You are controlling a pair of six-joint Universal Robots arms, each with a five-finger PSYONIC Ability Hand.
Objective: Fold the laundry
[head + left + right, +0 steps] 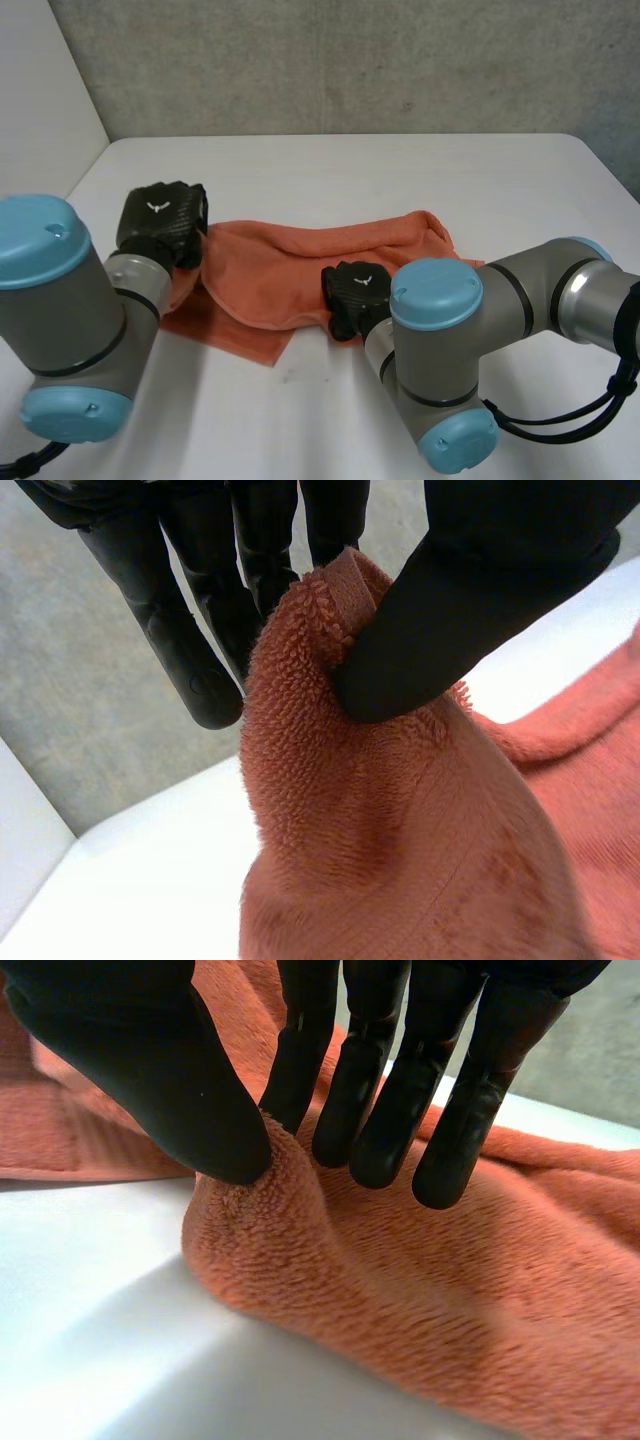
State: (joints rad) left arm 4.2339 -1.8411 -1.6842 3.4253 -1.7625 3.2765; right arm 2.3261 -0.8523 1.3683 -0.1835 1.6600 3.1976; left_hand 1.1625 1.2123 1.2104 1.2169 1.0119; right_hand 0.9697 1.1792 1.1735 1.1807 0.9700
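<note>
So the orange towel point(300, 265) is lying rumpled across the middle of the white bench point(350, 170), with its far side flopped over itself. The left hand point(162, 222) is at the towel's left end, thumb and fingers pinched on a bit of the hem, and the cloth hangs down from the pinch. The right hand point(352, 290) sits on the near edge, around the middle. Its thumb and one finger nip a small ridge of terry, and the other fingers are straight, tips down at the cloth.

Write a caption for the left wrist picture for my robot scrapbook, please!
The left hand pinches a raised edge of the orange towel above the white table.
</note>
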